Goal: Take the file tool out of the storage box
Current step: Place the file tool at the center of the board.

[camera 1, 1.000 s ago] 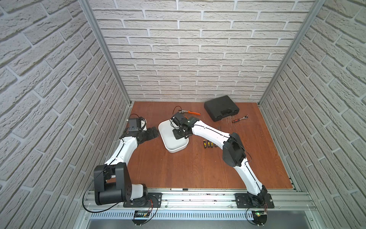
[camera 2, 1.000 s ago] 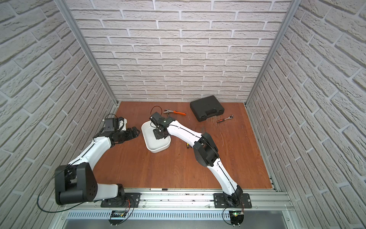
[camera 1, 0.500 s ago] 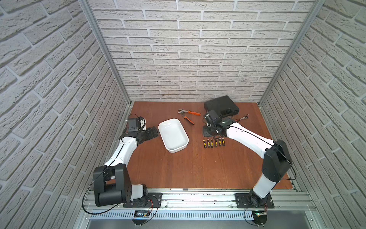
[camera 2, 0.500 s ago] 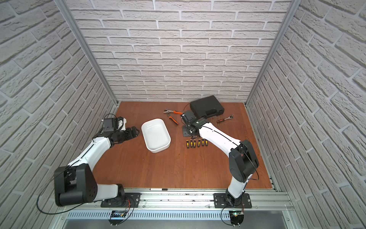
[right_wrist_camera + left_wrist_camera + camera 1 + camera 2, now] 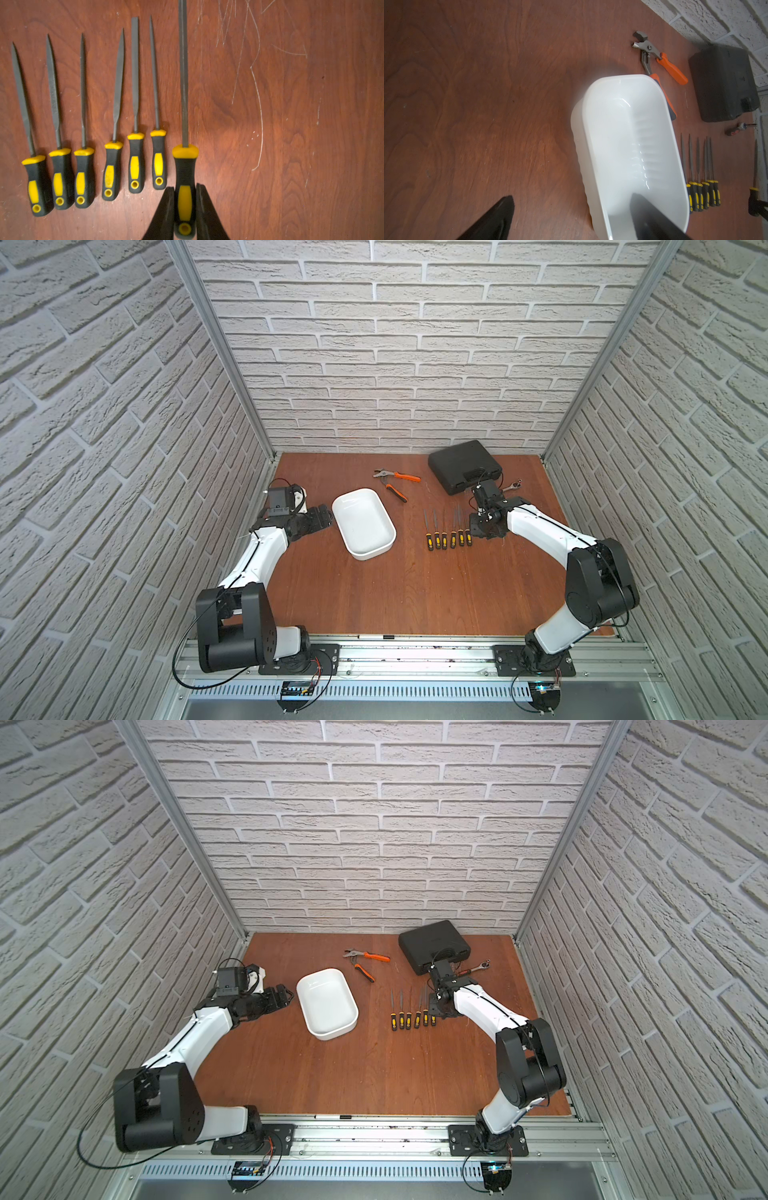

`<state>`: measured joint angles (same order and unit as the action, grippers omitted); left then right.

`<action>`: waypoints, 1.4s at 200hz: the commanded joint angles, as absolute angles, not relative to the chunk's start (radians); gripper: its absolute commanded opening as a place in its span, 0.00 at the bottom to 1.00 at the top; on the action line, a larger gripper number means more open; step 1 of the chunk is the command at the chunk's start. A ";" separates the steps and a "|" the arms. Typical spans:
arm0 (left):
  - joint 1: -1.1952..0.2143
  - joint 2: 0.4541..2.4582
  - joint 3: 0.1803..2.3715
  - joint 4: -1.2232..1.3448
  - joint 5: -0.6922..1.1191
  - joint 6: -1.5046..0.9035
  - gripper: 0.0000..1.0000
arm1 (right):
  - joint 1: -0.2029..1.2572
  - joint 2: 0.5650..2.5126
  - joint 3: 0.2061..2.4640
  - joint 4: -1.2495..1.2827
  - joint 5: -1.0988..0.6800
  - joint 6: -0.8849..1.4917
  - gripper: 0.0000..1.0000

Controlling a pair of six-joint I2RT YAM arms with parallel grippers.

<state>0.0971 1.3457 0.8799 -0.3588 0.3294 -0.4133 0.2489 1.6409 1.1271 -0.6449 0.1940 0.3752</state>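
since a second ago the right gripper (image 5: 185, 188) has been carried from over the storage box (image 5: 372, 553) to a spot well apart from it, on the side toward the right arm. the left arm has been kept where it was. the right gripper is seen pinching the black and yellow handle of a file (image 5: 183, 116), with its fingers pressed against both sides of the handle and the grey blade pointed straight ahead. the file is thus held outside the storage box. it is placed at the end of a row of six files (image 5: 113, 170) that is farthest from the box, just beside the last of them and parallel to it. whether the held file is touching the table (image 5: 395, 593) cannot be told. the row is laid on the table between the box and the right gripper.

the left gripper (image 5: 572, 196) is spread wide at the box's end nearest the left arm, one finger set over the inside of the box and one outside it. contact with the wall cannot be told. orange-handled pliers (image 5: 405, 477) are laid just beyond the box's far corner. a black case (image 5: 463, 464) is set farther off on that side, with a small ratchet (image 5: 512, 485) near it.
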 commanded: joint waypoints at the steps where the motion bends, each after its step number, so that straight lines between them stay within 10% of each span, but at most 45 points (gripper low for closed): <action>1: 0.104 1.348 0.884 -0.322 0.339 -0.416 0.93 | 0.226 1.690 1.156 -0.603 0.164 0.306 0.02; 207: 0.103 1.344 0.892 -0.344 0.312 -0.398 0.93 | 0.203 1.790 1.107 -0.523 0.138 0.309 0.06; 280: 0.104 1.336 0.896 -0.345 0.303 -0.396 0.94 | 0.200 1.734 1.123 -0.553 0.165 0.304 0.42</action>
